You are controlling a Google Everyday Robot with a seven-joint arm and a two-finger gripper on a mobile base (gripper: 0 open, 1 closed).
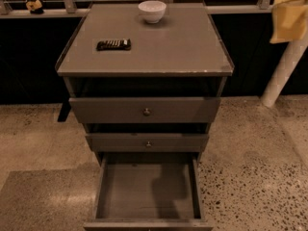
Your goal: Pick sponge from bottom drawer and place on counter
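Sponge: place cannot be told. Drawers: three; bottom drawer (147, 191) pulled out, floor in shadow. Worktop (168, 47): one white bowl (152, 10) at the back, one dark-wrapped bar (113, 44) at the left. Speckled stone floor (255, 148). Hand (288, 16): yellow, raised beyond the worktop's right rear corner; grip cannot be told.
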